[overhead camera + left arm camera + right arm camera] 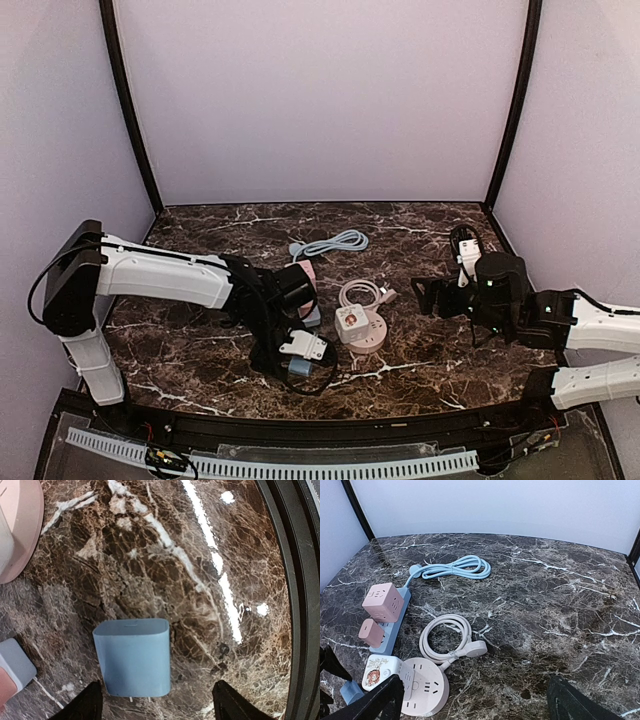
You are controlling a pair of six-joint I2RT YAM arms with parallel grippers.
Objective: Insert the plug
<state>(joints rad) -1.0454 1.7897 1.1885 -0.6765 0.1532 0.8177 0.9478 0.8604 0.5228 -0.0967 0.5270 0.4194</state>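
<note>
A light blue plug adapter [132, 657] lies on the marble table, its two prongs pointing toward the bottom of the left wrist view. My left gripper [157, 705] is open and low over it, one finger [90, 702] close to its left side, the other [230, 702] well clear on the right. In the top view the adapter [299, 367] sits under my left gripper [297, 358]. The round pink socket [368, 333] with a white cube adapter [349, 322] lies just to the right; it also shows in the right wrist view [422, 687]. My right gripper [428, 296] is open and empty.
A blue power strip [390, 625] carries a pink cube [382, 601] and a small pink adapter [371, 632]. A blue cable [452, 569] and a coiled white cable [447, 637] lie behind. The table's front edge [295, 580] is close.
</note>
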